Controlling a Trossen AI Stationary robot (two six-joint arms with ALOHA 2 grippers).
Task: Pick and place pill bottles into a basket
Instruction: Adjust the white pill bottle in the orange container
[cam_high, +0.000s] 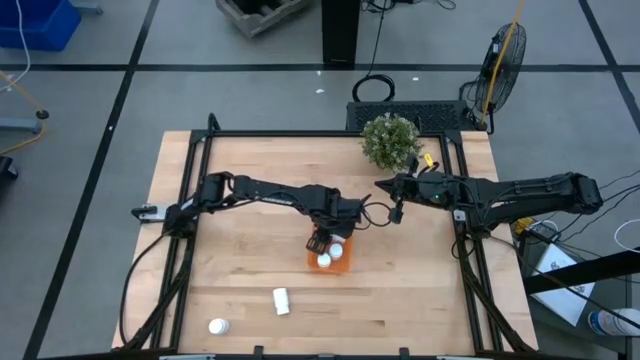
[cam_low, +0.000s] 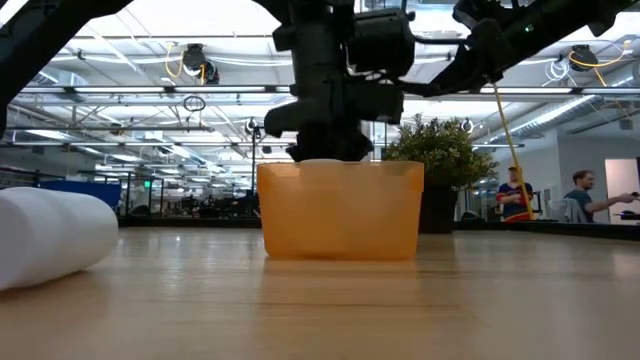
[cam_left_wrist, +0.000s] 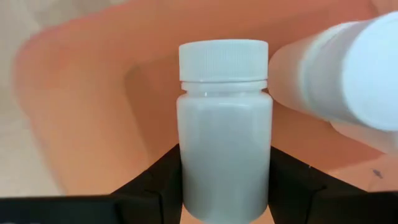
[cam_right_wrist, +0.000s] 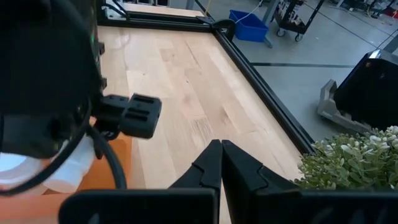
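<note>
A: What could go wrong here?

B: The left gripper (cam_high: 322, 240), at frame centre over the small bright-orange plastic basket (cam_high: 346, 262), pinches a white cylindrical pill bottle (cam_left_wrist: 224, 127) sideways; let go high, I judge it could topple onto the bottles (cam_high: 331, 256) already inside

A: And its look?

B: Translucent white, ribbed cap. Two more lie lower left: (cam_high: 281, 300), (cam_high: 218, 326). The right gripper (cam_right_wrist: 221, 160), fingers pressed together, waits beside the green plant (cam_high: 391, 140)
</note>
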